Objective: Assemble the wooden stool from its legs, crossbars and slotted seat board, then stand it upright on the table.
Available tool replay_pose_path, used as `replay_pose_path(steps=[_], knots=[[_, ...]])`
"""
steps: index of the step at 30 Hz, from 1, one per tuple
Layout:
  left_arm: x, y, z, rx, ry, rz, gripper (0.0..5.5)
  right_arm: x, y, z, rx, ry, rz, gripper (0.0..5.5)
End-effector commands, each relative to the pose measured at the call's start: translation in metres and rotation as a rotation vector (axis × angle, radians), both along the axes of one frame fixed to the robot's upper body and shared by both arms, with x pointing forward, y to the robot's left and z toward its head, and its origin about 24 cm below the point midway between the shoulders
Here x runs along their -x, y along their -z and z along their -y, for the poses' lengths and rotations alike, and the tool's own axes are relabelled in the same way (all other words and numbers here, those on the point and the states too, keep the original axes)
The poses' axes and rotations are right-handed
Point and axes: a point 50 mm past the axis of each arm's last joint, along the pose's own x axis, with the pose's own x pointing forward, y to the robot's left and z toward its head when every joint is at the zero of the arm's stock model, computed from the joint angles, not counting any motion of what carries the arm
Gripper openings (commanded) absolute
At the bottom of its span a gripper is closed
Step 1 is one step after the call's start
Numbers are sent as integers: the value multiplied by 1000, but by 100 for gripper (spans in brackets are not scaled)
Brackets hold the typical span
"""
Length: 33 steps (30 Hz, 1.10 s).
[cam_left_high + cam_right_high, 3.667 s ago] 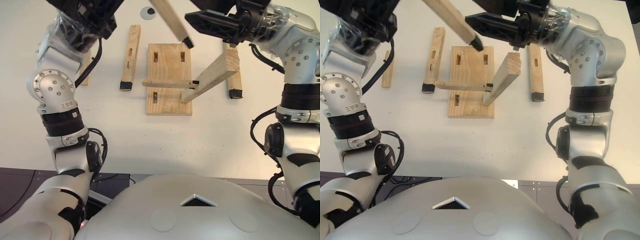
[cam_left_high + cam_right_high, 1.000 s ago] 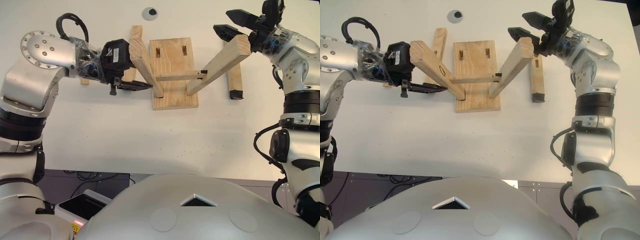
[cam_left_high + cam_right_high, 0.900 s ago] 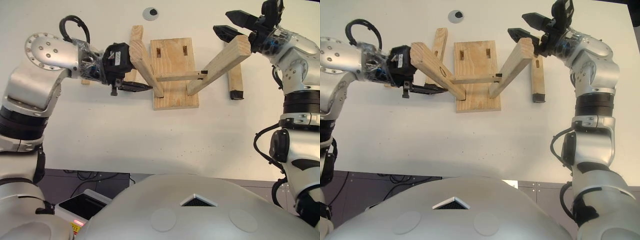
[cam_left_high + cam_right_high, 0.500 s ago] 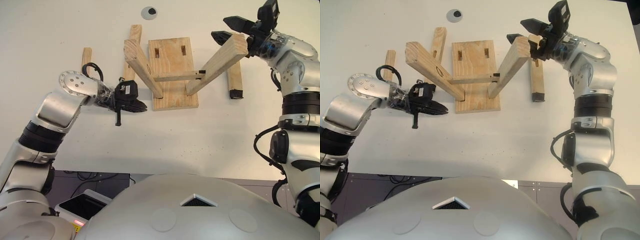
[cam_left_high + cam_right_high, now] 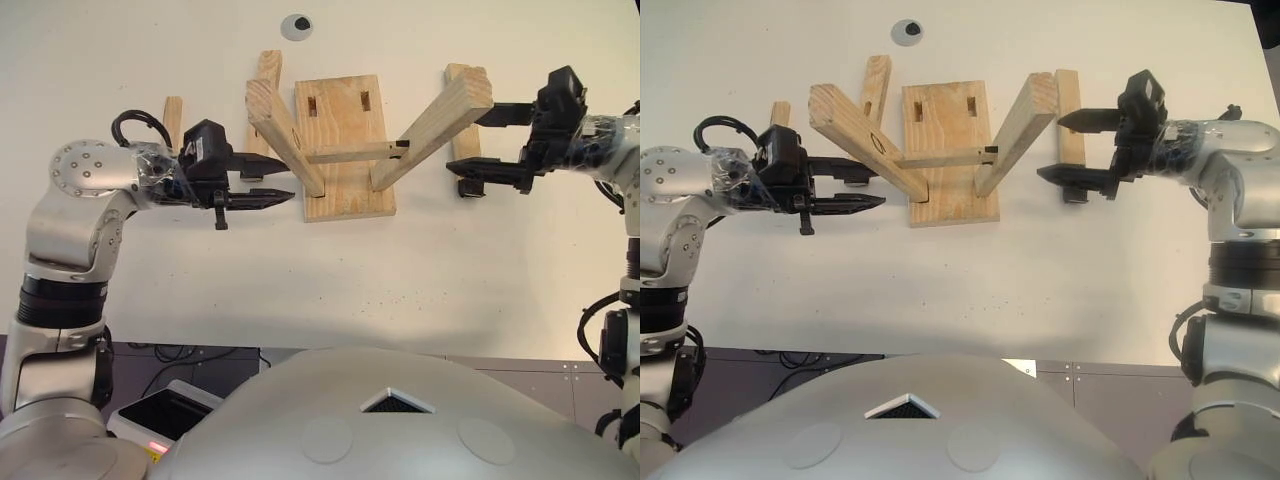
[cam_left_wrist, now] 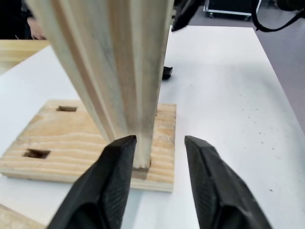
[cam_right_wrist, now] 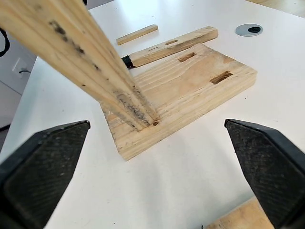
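While the left end effector hovered spread just beside the left leg, the right end effector hung spread wider by the right leg. Both legs slanted outward from the slotted seat board, joined by a crossbar. Each arm had its own leg nearest, with open tabletop on the robot's side and a spare leg lying beyond.

White table under my arms, dark floor past its edge.
A round grey grommet sits at the table's far side; black cables trail over the floor below the near edge, close to me.
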Motion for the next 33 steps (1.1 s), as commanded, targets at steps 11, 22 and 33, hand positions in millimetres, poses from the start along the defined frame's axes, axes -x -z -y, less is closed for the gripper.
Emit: replay_pose_path(steps=[11,22,33], knots=[[-16,-11,6,92,-6,76,192,-9,-4,-37,-70,-87,122,467],[-15,-9,3,89,16,16,312,-13,-4,-39,-69,-88,133,255],[-17,-13,22,159,14,63,457,-13,-5,-41,-73,-102,131,226]])
